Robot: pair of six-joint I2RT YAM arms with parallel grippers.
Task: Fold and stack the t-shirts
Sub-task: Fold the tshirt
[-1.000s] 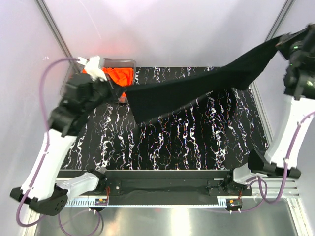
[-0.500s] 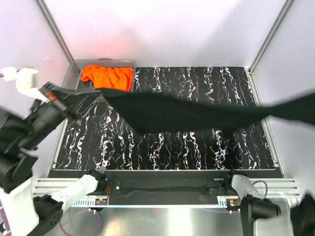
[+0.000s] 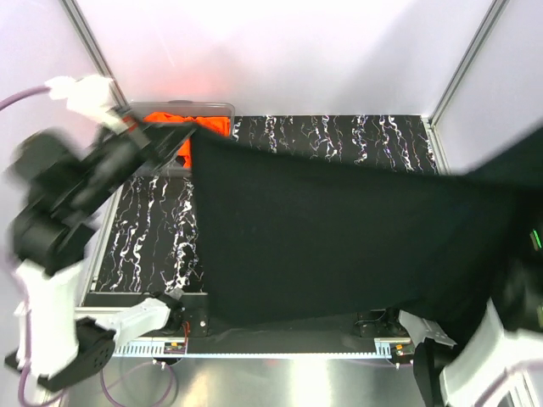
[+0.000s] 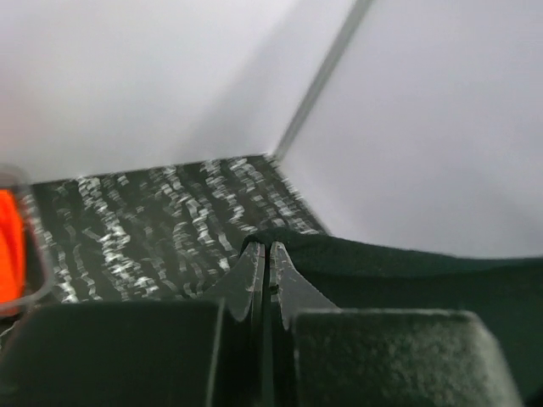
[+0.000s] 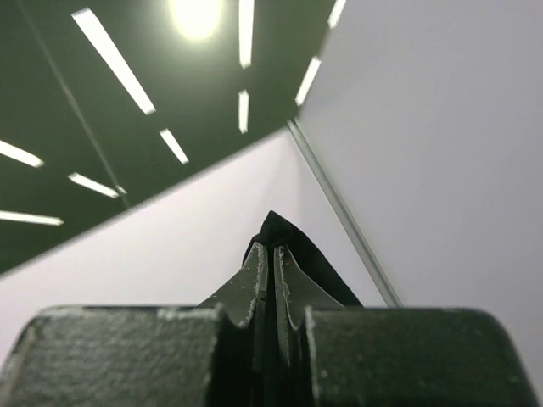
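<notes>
The black t-shirt [image 3: 339, 237] hangs spread like a sheet above the marbled table [image 3: 144, 246]. My left gripper [image 4: 268, 248] pinches one upper corner and my right gripper [image 5: 273, 250] the other, both clamped tight on fabric. The orange t-shirt [image 3: 208, 125] lies in the clear bin [image 3: 204, 104], far left. I judge this the spreading step; next, lowering the black one flat, evenly and unwrinkled, for folding.
</notes>
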